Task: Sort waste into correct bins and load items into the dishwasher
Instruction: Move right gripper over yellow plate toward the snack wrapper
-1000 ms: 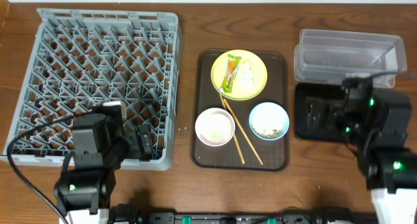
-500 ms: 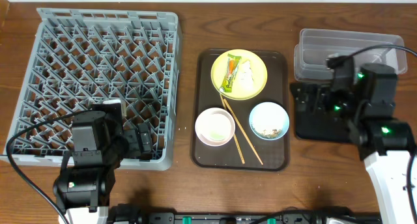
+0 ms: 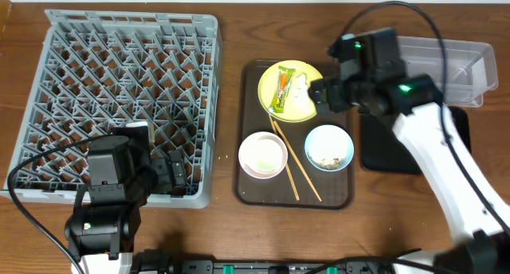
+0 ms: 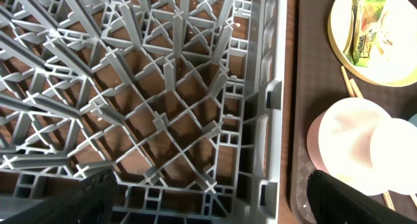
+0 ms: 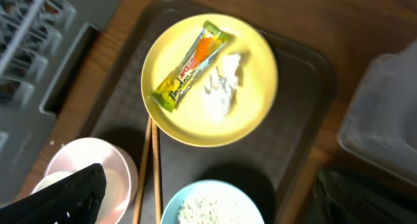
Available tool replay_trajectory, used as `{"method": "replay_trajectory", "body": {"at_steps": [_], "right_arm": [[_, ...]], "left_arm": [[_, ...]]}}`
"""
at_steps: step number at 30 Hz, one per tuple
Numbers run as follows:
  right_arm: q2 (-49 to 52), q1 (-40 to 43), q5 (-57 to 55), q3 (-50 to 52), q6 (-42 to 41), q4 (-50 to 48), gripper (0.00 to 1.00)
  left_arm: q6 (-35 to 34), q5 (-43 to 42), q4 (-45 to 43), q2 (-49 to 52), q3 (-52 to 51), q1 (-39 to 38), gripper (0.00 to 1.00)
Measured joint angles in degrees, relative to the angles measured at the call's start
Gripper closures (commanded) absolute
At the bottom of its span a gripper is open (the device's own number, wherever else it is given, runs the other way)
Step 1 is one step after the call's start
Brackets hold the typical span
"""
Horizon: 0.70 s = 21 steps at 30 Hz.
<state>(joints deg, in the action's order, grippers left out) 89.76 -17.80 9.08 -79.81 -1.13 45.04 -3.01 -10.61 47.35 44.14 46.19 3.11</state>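
**Right gripper open at the yellow plate; wrapper lies oblique to the closing line**

At the near edge, the left gripper [image 3: 171, 176] is held over the near right corner of the dish rack [image 3: 131, 17]. Its fingers are spread wide with nothing between them, and the waste is well apart from it.

On the brown tray [image 3: 343, 73], the pink bowl [image 3: 263, 155], the chopsticks [image 3: 291, 162] and the blue bowl [image 3: 329, 147] with its rice-like scraps are found on the near side of the plate.

Farther in, the right gripper [image 5: 210, 185] is held above the tray at the right edge of the yellow plate [image 5: 195, 123], jaws wide and empty. This arm is judged much the nearer.

In the right wrist view, the snack wrapper [image 5: 189, 68] is seen ahead of the fingers and slightly left of centre. Its long axis runs from lower left to upper right, oblique to the line between the fingers. The crumpled paper [image 5: 221, 87] is just off its right side. A wrist turn is judged necessary for the jaws to close across the wrapper's narrow width without the paper being caught.

Beyond, at the far right, the clear tub [image 3: 462, 63] is noted, with the black tray [image 3: 382, 146] just in front of it.
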Motion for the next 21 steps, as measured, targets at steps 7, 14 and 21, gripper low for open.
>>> {"method": "replay_trajectory", "body": {"at_steps": [7,14,21], "right_arm": [[7.6,-1.2,1.1,0.0,-2.1,-10.1,0.01],[16.8,-1.6,-1.3,0.0,-6.5,-12.8,0.2],[24.2,-2.1,-2.4,0.0,-9.3,-15.0,0.31]], "left_arm": [[0.0,0.0,0.0,0.0,0.0,0.0,0.06],[0.0,0.0,0.0,0.0,0.0,0.0,0.06],[0.0,0.0,0.0,0.0,0.0,0.0,0.06]]}}
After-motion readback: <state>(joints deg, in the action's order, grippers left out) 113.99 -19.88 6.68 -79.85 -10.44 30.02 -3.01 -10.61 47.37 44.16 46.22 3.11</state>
